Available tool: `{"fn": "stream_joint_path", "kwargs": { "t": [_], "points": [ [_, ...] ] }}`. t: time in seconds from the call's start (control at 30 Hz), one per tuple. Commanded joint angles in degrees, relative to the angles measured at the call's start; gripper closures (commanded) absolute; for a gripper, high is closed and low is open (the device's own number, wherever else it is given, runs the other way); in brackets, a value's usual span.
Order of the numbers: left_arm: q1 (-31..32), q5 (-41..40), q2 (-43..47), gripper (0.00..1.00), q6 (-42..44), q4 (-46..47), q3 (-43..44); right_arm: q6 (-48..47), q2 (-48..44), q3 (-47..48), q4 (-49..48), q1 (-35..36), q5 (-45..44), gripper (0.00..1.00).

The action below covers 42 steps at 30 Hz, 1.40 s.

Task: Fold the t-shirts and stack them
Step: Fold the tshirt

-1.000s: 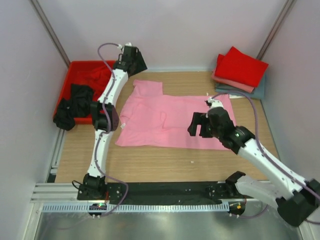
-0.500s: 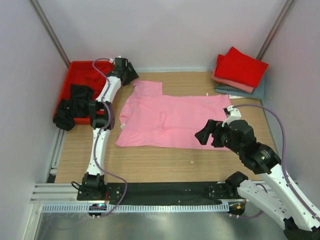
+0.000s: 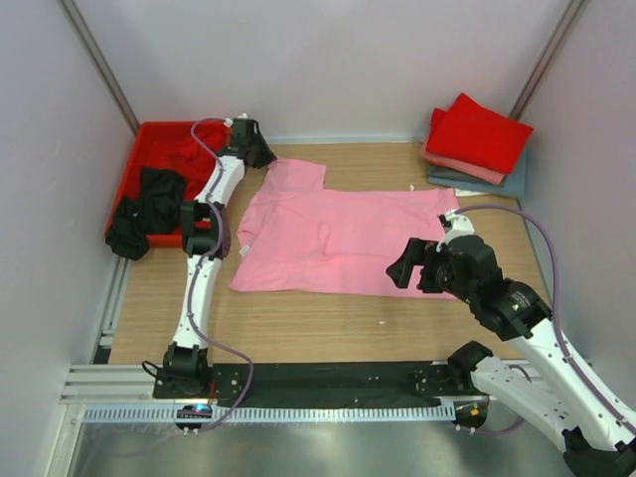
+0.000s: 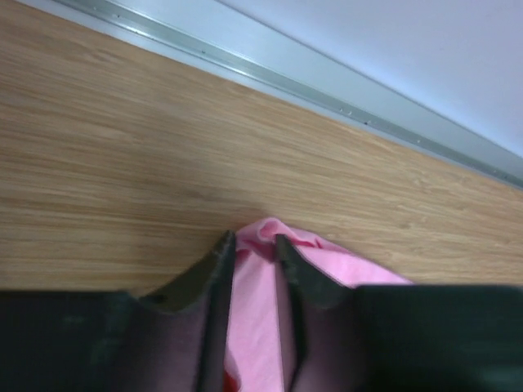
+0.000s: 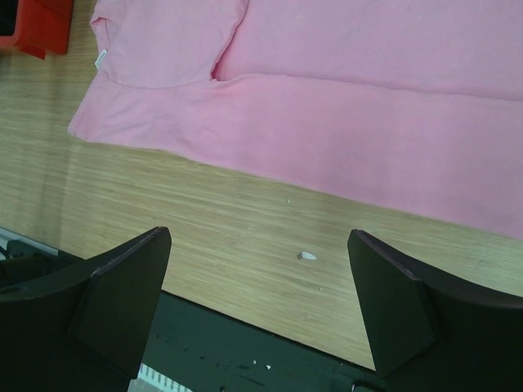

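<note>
Red tray (image 3: 142, 130) sits at the far-left corner as the feed bin. A black t-shirt (image 3: 139, 211) spills over its near rim and a red t-shirt (image 3: 187, 155) is bunched inside, both unfolded. Left gripper (image 3: 260, 155) reaches to the far edge just right of the tray. In the wrist view its jaws are nearly closed, pinching the tip of the pink t-shirt (image 3: 343, 238) sleeve, likely to pull that sleeve over for the fold. The pink t-shirt lies flat mid-tabletop (image 3: 298, 328). Its long axis runs left-right, parallel to the far edge, with collar toward the left edge and hem toward the right edge. The far sleeve sticks out toward the far edge; the near sleeve looks already tucked over the body. Right gripper (image 3: 407, 266) hangs over the shirt's near-right part with jaws wide apart and nothing held, probably staged to take the hem end. Far-right corner holds the finished stack, kept clear of the work area: folded red t-shirt (image 3: 479, 129) on top, salmon t-shirt (image 3: 449, 159) under it, and grey-blue t-shirt (image 3: 497, 184) at the bottom.
</note>
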State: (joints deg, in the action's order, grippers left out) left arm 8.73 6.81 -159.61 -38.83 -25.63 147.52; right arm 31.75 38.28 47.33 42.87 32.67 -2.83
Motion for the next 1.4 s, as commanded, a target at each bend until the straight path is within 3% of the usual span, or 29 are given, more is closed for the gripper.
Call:
{"fn": "stream_joint_path", "kwargs": {
  "t": [0.0,0.17,0.33,0.57,0.73,0.97,1.17,1.37],
  "points": [
    [0.5,-0.13,0.61,0.81,1.56,-0.83,-4.17,0.07,0.21,-0.05,-0.42,0.29,-0.69,0.04],
    [0.67,0.83,-0.35,0.99,1.65,-0.57,-1.46,0.07,1.44,0.22,-0.95,0.29,-0.42,0.04],
    [1.46,3.21,1.05,1.0,2.79,0.4,-1.27,-0.1,1.53,0.13,-1.39,0.29,-0.77,0.04],
    [2.08,2.77,16.16,1.0,3.67,-0.65,-12.32,0.15,7.5,3.46,-3.58,0.29,-7.7,0.03],
    [2.17,2.68,26.97,1.0,4.29,-5.3,-18.93,-0.28,22.4,10.65,-6.3,-0.67,-17.8,0.03],
    [6.38,0.5,36.11,1.0,6.92,-14.96,-26.58,-3.0,43.24,26.22,-5.17,-12.77,-23.45,0.03],
    [9.37,-5.84,40.95,1.0,9.21,-27.18,-27.29,-8.54,62.22,38.52,-4.29,-22.11,-21.34,0.11],
    [10.87,-5.32,47.36,1.0,9.3,-25.1,-35.72,-9.69,74.46,48.63,-5.26,-31.96,-14.85,0.27]
  ]
}}
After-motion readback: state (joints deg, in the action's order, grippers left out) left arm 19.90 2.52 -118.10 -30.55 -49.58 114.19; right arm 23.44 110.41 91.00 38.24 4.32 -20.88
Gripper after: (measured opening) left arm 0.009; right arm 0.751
